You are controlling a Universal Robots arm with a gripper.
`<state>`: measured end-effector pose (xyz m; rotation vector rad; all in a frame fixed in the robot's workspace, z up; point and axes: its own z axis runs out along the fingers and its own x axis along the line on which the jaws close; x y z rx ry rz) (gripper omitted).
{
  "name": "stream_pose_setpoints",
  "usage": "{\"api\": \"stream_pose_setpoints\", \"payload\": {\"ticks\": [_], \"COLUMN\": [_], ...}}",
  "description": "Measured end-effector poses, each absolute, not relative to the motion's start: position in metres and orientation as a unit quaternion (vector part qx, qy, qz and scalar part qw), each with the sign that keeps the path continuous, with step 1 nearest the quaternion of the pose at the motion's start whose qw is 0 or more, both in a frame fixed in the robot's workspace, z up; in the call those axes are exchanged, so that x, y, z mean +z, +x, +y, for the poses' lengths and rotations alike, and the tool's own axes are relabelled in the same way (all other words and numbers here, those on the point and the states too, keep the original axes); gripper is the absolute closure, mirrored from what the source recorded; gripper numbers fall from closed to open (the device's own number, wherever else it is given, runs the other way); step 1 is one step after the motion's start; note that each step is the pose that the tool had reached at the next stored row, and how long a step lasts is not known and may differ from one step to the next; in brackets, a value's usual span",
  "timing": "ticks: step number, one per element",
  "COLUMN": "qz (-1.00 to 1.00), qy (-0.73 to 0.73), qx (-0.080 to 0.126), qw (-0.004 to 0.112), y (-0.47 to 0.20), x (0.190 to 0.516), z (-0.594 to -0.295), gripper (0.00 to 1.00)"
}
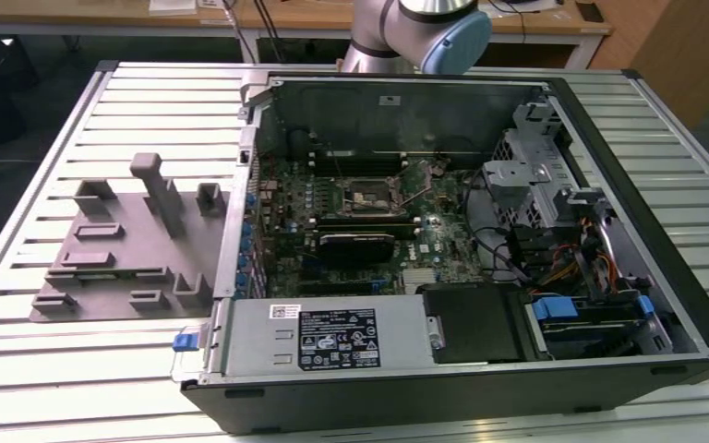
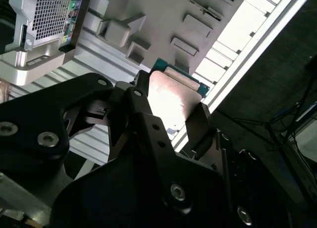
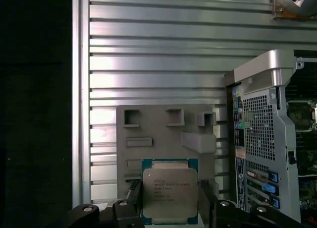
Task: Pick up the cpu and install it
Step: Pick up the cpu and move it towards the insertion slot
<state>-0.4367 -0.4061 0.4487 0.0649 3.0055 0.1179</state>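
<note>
First wrist view: the pincer (image 3: 170,204) pinches the cpu (image 3: 169,186) by opposite edges, between its jaws.

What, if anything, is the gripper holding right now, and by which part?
The gripper is shut on the cpu, clamping it by two opposite side edges, with its silver top uncovered.
</note>
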Motion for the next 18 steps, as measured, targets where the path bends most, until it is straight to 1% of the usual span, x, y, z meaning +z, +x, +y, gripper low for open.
{"api": "stream_pose_setpoints", "payload": {"ticks": [7,13,18], "qz": [0.997,0.998,0.998], "qy": [0.022,0.022,0.022], "qx": [0.039,0.039,0.038], "qw": [0.064,0.053,0.042], "y": [-0.423,-0.397,-0.376], "x": [0.447,0.445,0.441], "z": [-0.406,-0.406,-0.406], "gripper": [0.46,0.46,0.46]}}
